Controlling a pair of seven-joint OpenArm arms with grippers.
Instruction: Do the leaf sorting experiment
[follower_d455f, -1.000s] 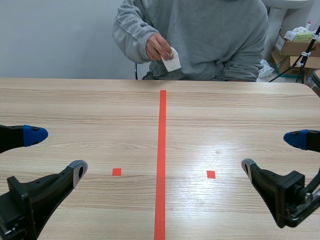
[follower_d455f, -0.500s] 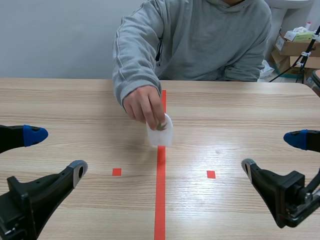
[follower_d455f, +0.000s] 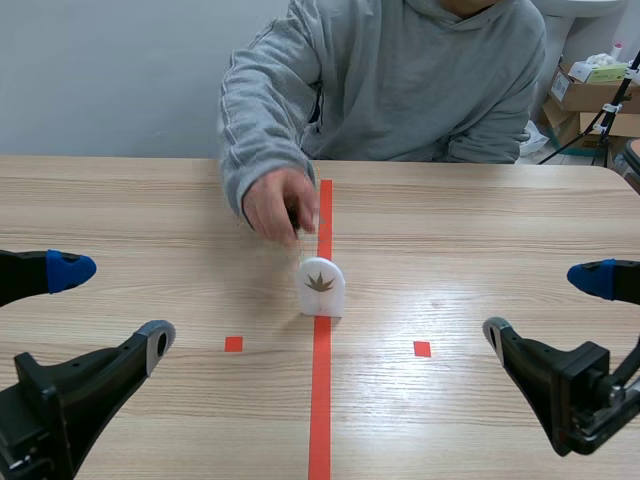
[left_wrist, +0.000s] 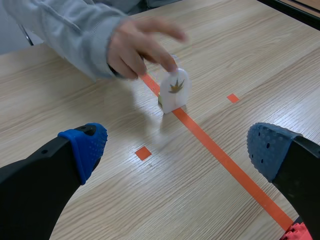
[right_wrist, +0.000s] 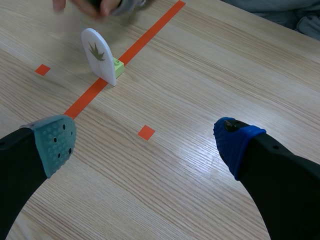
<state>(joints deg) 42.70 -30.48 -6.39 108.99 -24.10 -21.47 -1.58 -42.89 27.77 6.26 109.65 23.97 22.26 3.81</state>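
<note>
We have the leaf card (follower_d455f: 321, 287) standing upright on the orange-red tape line (follower_d455f: 319, 420) in the middle of the counter (follower_d455f: 480, 230), with a small green block (right_wrist: 118, 66) behind it as its foot; a person's hand (follower_d455f: 280, 205) hovers just beyond its top, too blurred to tell whether it touches; the left claw (follower_d455f: 114, 306) and the right claw (follower_d455f: 545, 306) both hang well above the near edge, gaping wide and holding nothing; our call is to wait until that hand is out of the way, read the leaf, then bring one claw in level and low, pinching the card across its flat faces near the foot; grab it high or nudge it and it likely tips.
</note>
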